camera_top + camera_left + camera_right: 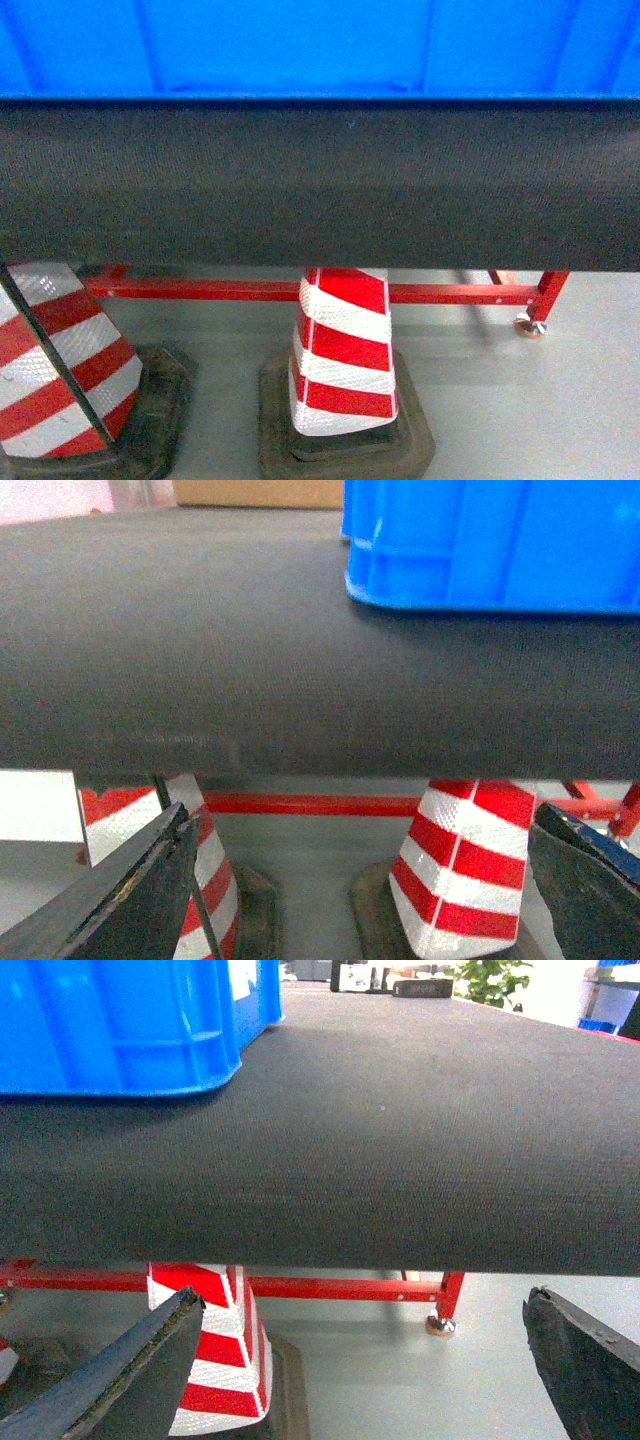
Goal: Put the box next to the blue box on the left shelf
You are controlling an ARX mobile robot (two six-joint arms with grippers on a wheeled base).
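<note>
Both grippers gape wide, holding nothing.
Box [320, 45] lies long side left-to-right on dark belt [320, 185]; striped cones [345, 350] stand near, below.

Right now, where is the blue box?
The box sits on a dark belt-like surface, filling the top of the head view. It is top right in the left wrist view and top left in the right wrist view, above the striped cones.

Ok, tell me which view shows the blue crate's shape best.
Left wrist: the blue crate shows a corner, two ribbed walls and its base on the black belt. Right wrist shows a similar corner, more cropped. Head shows only a flat wall strip.
</note>
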